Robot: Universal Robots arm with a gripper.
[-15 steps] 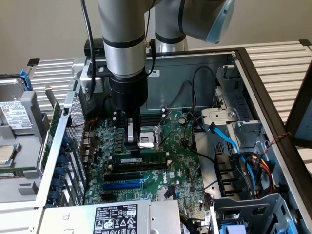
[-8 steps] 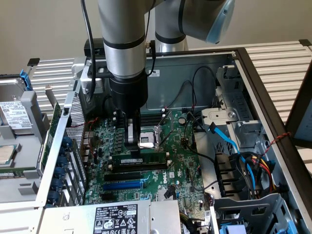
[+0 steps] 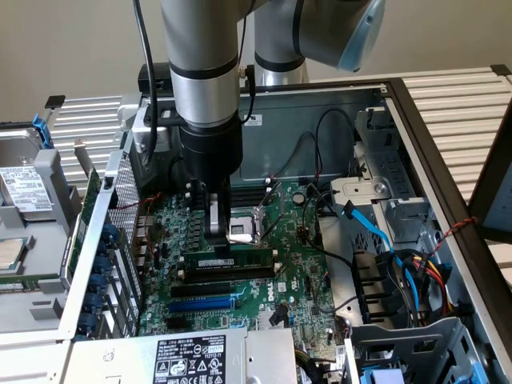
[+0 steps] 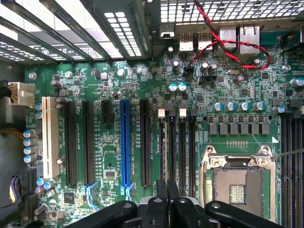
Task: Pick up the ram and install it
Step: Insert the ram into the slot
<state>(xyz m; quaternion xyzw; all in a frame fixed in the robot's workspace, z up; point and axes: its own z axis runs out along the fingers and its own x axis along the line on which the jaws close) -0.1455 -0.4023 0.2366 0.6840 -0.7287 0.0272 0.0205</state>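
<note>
A glossy silver-and-black cylindrical robot arm (image 3: 204, 64) is seen lowered into an open grey sheet-metal computer case (image 3: 320, 120). Its black gripper (image 3: 218, 246) is set down over the large green motherboard (image 3: 296, 280), just beside the square, metal-framed processor socket (image 3: 242, 232). The fingers are drawn tightly together. Their tips are placed at the top edge of the ram (image 3: 240, 259), a long, thin green circuit-board stick with a white label. The stick is stood on edge in a memory slot next to the socket. Whether it is pinched between the fingers or only touched cannot be told.

Long black expansion slots and one bright blue plastic slot (image 3: 204, 304) are laid out parallel to the ram, on the side away from the socket. Flat blue ribbon cable (image 3: 372, 228) and bundled wires are draped over the drive bay at the exterior view's right.

From the wrist, the closed gripper (image 4: 166, 190) is shown above the densely soldered board (image 4: 152, 80). A white slot (image 4: 46, 137), the blue slot (image 4: 125, 142), the socket (image 4: 240, 183) and a twisted red-and-black wire (image 4: 228, 52) are also in view.

The case is rested on a pale slatted surface (image 3: 456, 96), and a plain beige wall (image 3: 80, 40) is seen behind.
</note>
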